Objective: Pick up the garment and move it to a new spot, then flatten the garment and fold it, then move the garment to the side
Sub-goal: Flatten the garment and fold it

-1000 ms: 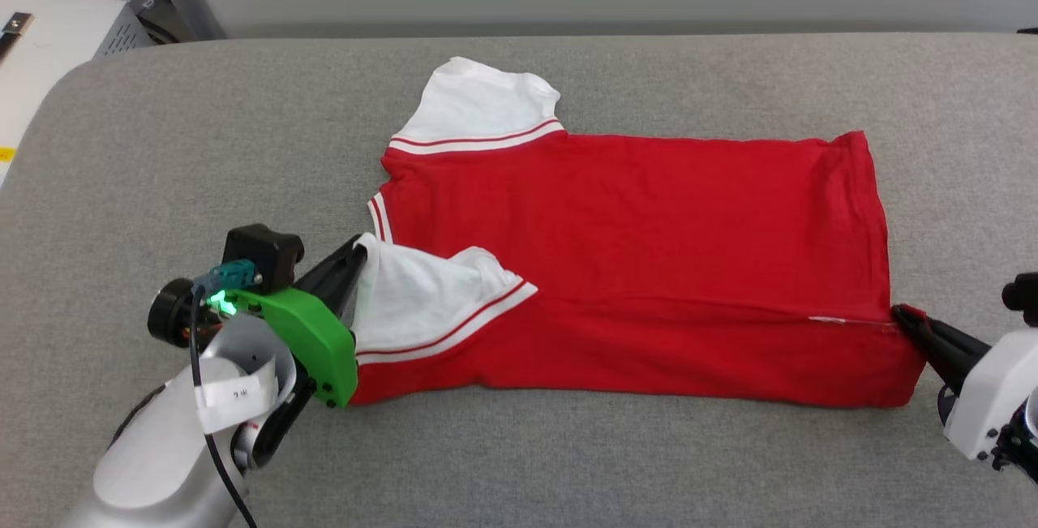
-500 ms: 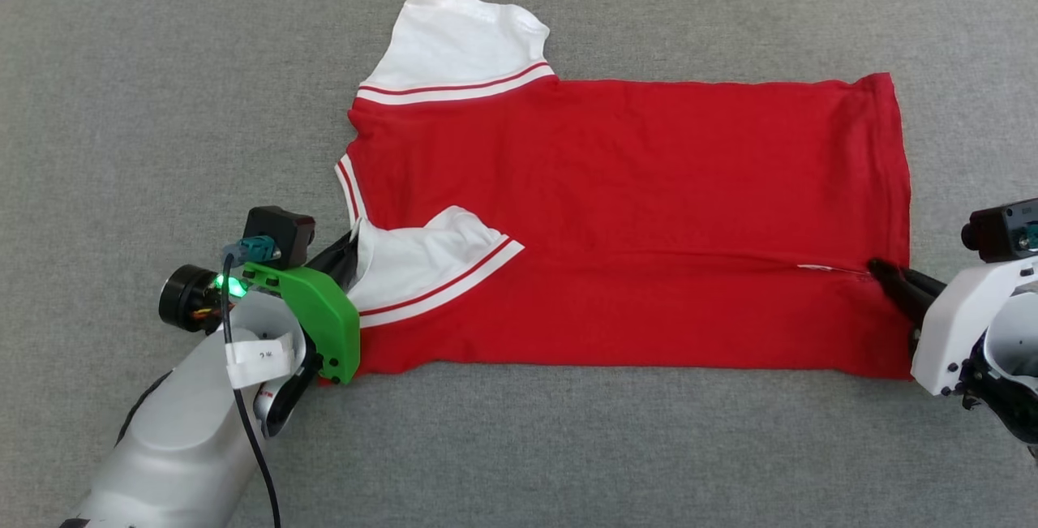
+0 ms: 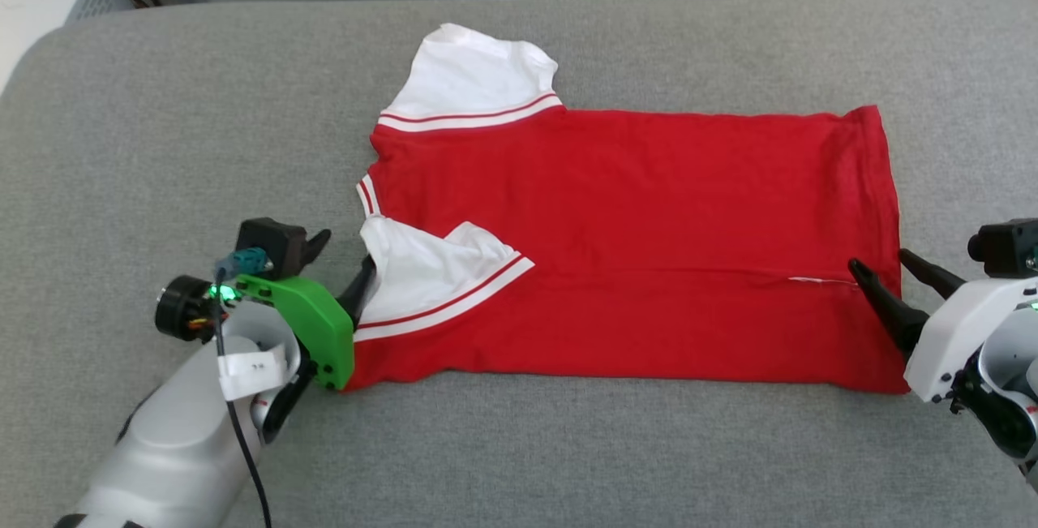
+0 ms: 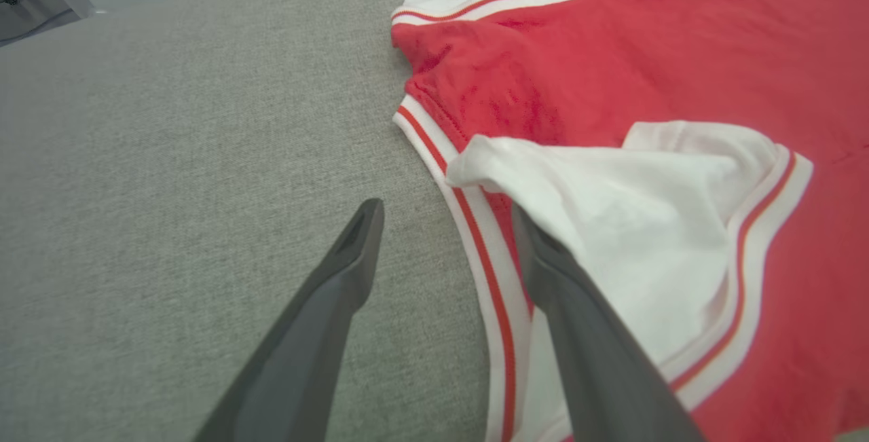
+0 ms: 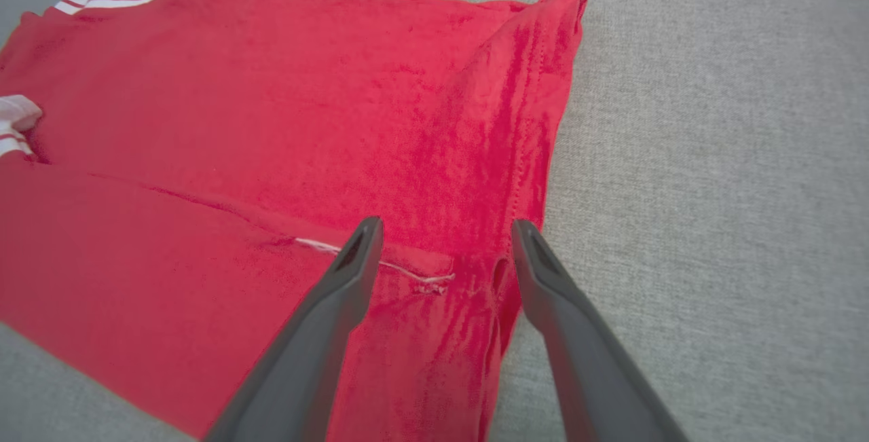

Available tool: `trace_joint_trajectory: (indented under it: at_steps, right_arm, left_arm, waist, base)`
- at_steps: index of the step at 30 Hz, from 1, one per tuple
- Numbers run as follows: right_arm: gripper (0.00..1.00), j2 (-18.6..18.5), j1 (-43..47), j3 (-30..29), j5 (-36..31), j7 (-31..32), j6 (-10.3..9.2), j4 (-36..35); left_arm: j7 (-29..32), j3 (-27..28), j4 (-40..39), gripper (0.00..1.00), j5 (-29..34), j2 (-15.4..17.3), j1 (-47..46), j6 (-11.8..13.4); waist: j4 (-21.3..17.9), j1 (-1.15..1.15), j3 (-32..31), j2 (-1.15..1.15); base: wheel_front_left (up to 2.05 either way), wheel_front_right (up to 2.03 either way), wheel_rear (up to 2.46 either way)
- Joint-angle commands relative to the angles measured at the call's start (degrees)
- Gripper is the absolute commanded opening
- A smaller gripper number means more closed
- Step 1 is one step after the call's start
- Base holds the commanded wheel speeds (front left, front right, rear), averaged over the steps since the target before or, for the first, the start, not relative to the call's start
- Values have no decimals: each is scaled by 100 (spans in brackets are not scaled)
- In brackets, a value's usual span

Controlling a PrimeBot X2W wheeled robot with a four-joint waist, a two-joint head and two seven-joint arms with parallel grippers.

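Garment lies flat on grey padded surface, collar end twd robot's left, near long edge folded over, 1 white sleeve lying on the red. L gripper comes in low from bottom-left, forearm angled up-right. Its 2 fingers are spread wide w/ nothing gripped: 1 finger sits against the sleeve edge, the other over bare surface. R gripper reaches in from the right, fingers splayed either side of the hem, nothing held.
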Motion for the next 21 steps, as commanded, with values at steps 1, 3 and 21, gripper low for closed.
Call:
trace_joint_trajectory:
  at_steps: [1,3,21]
  right_arm:
    - [100,-14,143,-19,25,-102,-4,-49]
    - [100,-50,281,-57,22,-206,-4,-123]
    - [100,-145,992,-534,-255,136,-4,-815]
  left_arm:
    - [-22,9,-52,100,-61,102,-188,-15]
    - [17,22,-139,100,-67,215,-288,-16]
    - [4133,-745,-1455,100,-1788,983,-747,-16]
  waist:
    - [86,-1,-243,0]
    - [121,-1,-359,0]
    - [137,-1,-735,0]
  base:
    - [0,0,0]
    - [0,0,0]
    - [0,0,0]
